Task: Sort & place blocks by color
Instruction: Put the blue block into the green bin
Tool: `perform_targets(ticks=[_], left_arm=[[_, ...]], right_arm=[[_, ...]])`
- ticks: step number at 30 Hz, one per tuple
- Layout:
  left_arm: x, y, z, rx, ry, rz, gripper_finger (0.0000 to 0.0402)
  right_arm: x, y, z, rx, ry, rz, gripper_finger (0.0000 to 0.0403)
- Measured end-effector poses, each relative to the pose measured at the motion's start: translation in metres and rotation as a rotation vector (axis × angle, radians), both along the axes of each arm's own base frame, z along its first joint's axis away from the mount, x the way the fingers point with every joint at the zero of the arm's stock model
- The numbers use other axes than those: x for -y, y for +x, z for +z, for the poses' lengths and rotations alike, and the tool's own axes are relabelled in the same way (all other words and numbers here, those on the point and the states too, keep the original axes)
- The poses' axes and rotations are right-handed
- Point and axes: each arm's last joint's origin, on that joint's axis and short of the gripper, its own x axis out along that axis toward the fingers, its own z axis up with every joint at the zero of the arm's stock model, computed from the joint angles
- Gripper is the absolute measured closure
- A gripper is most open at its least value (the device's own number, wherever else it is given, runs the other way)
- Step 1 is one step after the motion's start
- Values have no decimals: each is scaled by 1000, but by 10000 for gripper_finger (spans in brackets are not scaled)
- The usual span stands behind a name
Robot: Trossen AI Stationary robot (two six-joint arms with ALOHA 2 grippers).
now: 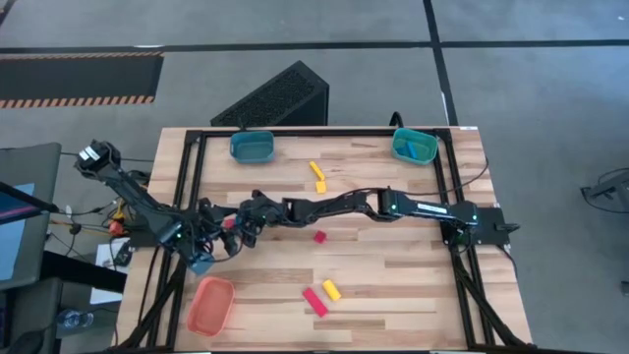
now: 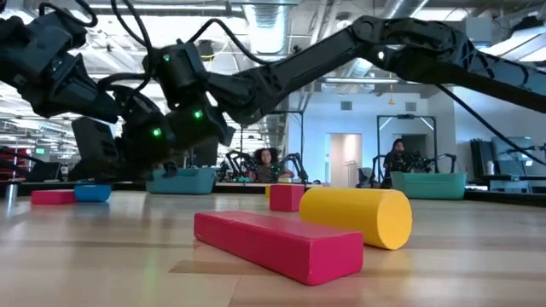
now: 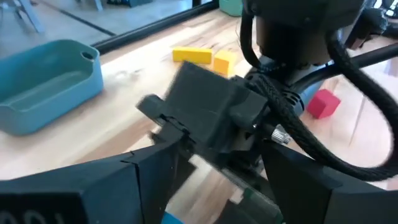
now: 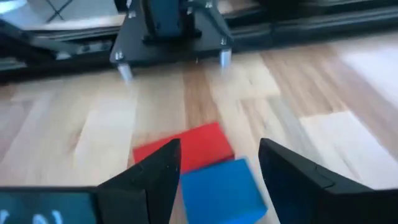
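A red bar (image 2: 277, 245) and a yellow cylinder (image 2: 357, 216) were seen nearest on the wooden table (image 1: 393, 285), close together. Farther back, a red cube (image 2: 286, 197) was seen. The right gripper (image 4: 217, 171) was held open over a blue block (image 4: 221, 190) and a red block (image 4: 189, 146). For the left gripper (image 1: 203, 258), it could not be told. Teal trays (image 2: 429, 184) were set at the far edge. People were seen behind.

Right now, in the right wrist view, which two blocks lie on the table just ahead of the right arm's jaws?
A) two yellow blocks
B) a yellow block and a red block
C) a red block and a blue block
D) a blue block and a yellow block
C: the right wrist view shows a red block and a blue block touching each other, with the right gripper open around them.
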Motion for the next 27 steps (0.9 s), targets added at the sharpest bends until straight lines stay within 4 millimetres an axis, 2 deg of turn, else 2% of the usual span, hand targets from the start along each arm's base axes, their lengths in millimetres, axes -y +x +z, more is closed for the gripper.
perform_targets(ticks=[5, 12, 17, 24, 27], left_arm=[[0, 0, -1, -18, -22, -9, 174], [1, 1, -1, -22, -46, -15, 174], [1, 1, -1, -24, -40, -16, 174], [0, 0, -1, -27, -34, -15, 175], [0, 0, -1, -28, -36, -15, 175]], right_arm=[[5, -2, -3, -74, 3, 0, 144], [12, -5, -9, -146, 62, 146, 142], [12, -5, -9, -145, 49, 139, 166], [14, -6, -9, -149, 51, 138, 233], [14, -9, -3, -196, 40, 144, 234]])
